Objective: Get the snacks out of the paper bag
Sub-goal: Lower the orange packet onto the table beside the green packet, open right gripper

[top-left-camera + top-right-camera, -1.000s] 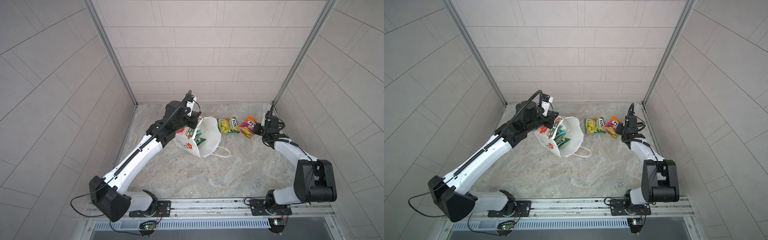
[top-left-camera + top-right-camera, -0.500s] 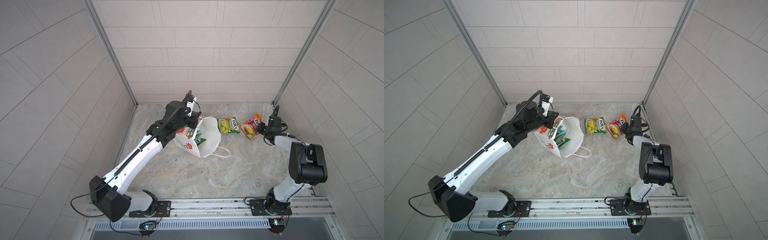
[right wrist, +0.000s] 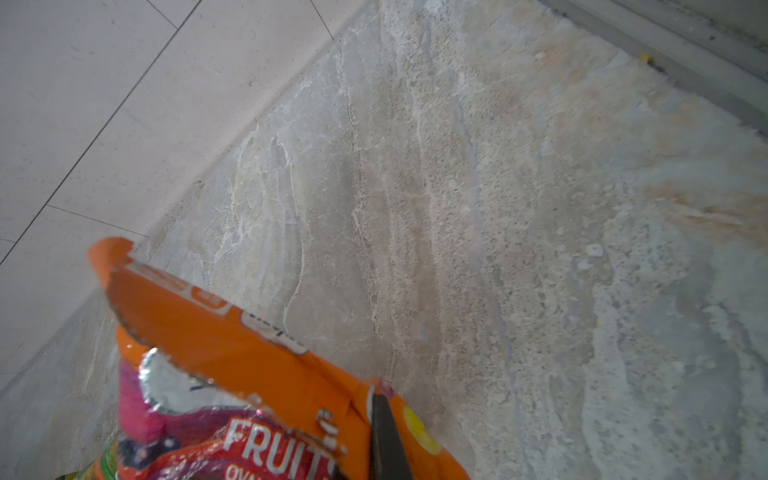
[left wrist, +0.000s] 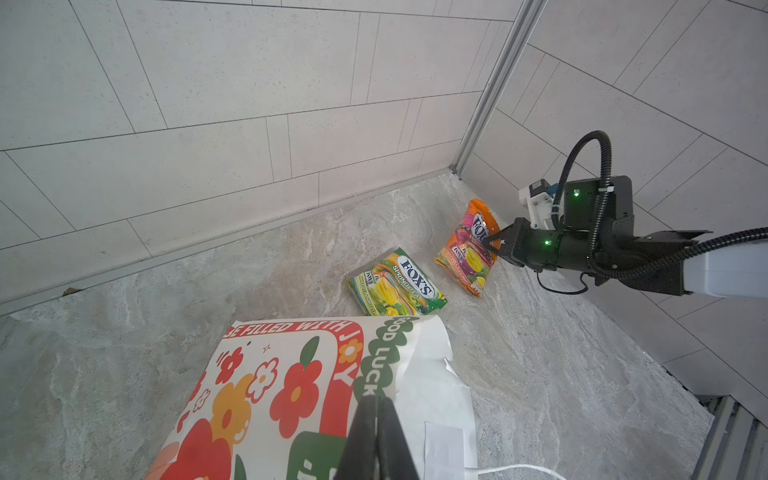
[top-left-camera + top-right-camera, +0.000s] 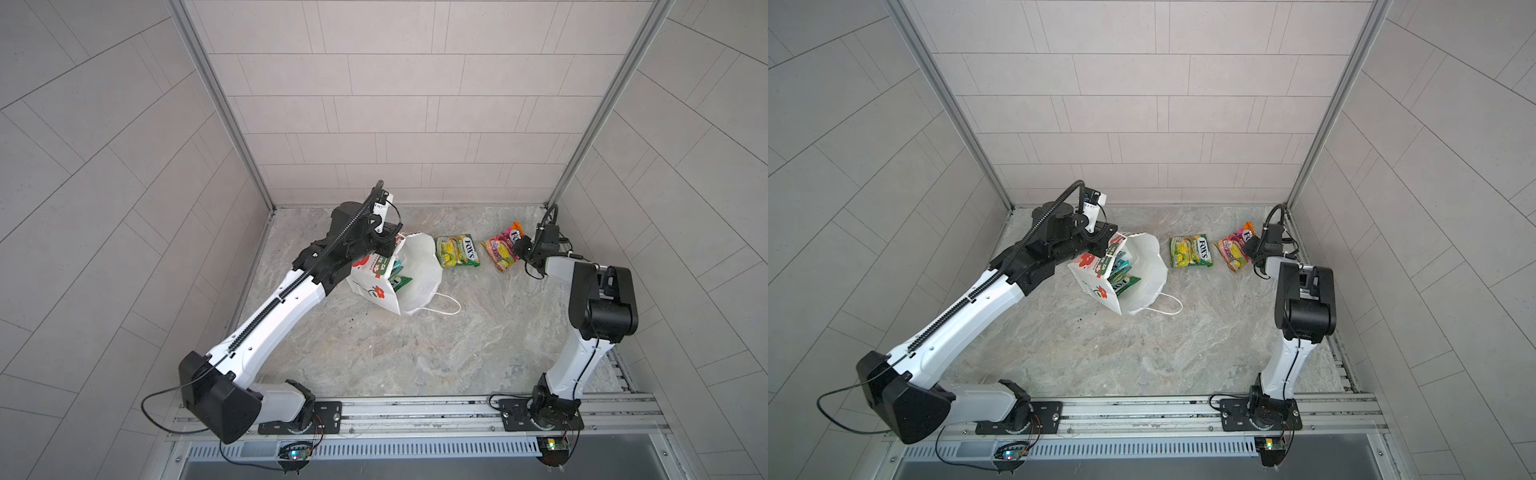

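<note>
The white paper bag (image 5: 419,274) (image 5: 1146,270) leans open on the stone floor. My left gripper (image 4: 376,401) (image 5: 388,249) is shut on its printed rim. Teal and green snacks (image 5: 397,274) (image 5: 1121,274) show inside the bag. One green-yellow packet (image 5: 457,251) (image 5: 1190,251) (image 4: 397,282) lies flat on the floor to the right of the bag. Further right, my right gripper (image 5: 517,251) (image 5: 1250,249) (image 4: 492,243) (image 3: 376,401) is shut on the edge of the orange-pink packet (image 5: 500,251) (image 5: 1233,251) (image 4: 467,253) (image 3: 232,353), which stands tilted with its lower end at the floor.
The tiled back wall and the right wall's corner post (image 5: 582,137) stand close behind the right gripper. The bag's white cord handle (image 5: 446,307) trails on the floor in front of it. A metal rail (image 5: 415,409) runs along the front edge.
My right gripper has carried the orange-pink packet a little right, towards the wall, and tipped it up. The right arm's elbow has folded back. The left arm and bag have not moved.
</note>
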Robot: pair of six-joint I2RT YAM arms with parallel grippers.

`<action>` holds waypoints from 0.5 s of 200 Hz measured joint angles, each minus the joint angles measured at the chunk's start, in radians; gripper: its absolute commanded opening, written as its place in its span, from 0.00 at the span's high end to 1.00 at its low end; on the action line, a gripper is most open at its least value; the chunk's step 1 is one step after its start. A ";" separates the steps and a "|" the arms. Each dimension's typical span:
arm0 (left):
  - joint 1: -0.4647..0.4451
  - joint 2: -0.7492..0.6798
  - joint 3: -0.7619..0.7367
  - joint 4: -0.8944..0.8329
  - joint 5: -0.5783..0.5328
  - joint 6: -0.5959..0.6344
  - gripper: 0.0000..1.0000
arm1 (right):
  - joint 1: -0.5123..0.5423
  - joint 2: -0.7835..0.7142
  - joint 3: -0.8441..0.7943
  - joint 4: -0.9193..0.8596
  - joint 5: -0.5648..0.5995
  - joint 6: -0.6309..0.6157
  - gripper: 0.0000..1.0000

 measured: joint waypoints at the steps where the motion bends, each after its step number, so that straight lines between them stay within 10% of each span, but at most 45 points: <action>1: 0.000 0.000 0.000 0.000 0.000 0.000 1.00 | 0.000 0.003 0.002 0.000 0.000 0.002 1.00; 24: 0.000 0.000 0.000 0.000 0.002 0.000 1.00 | 0.000 0.039 0.043 -0.004 0.000 0.026 1.00; 61: 0.000 0.001 0.000 0.000 0.004 0.000 1.00 | 0.000 0.050 0.072 -0.014 0.005 0.047 0.63; 100: 0.000 0.004 0.000 0.000 0.007 0.000 1.00 | 0.000 0.042 0.064 -0.023 0.013 0.048 0.53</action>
